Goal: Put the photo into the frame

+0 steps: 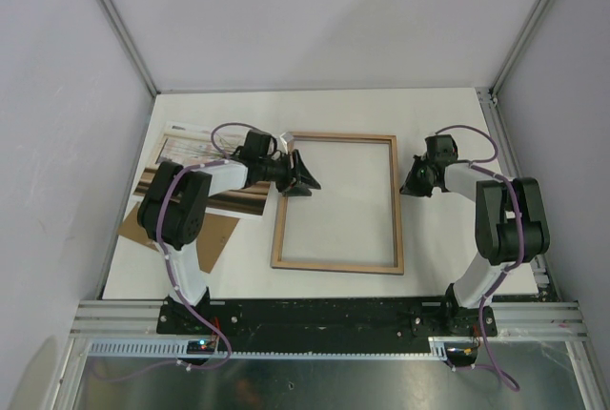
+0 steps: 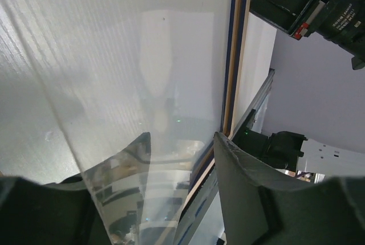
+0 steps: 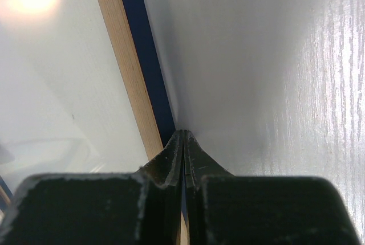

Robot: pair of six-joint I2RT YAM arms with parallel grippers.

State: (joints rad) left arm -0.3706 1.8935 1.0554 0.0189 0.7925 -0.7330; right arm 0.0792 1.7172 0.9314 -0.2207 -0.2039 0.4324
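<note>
The frame (image 1: 336, 263) lies in the middle of the table with its light wood back up. In the right wrist view its wood rail (image 3: 122, 57) and navy side show. My left gripper (image 1: 303, 177) is open at the frame's upper left corner. In the left wrist view (image 2: 182, 138) one finger (image 2: 245, 182) shows against the frame's far rail and the other shows through the clear pane (image 2: 114, 57). My right gripper (image 1: 416, 181) is shut and empty, its tips (image 3: 183, 135) against the frame's right rail. The photo (image 1: 186, 146) lies picture up at the left, partly under my left arm.
A brown cardboard backing board (image 1: 217, 236) lies at the left front, under the photo's lower edge. White walls and metal posts enclose the table. The right arm (image 2: 319, 5) shows beyond the frame's far rail in the left wrist view.
</note>
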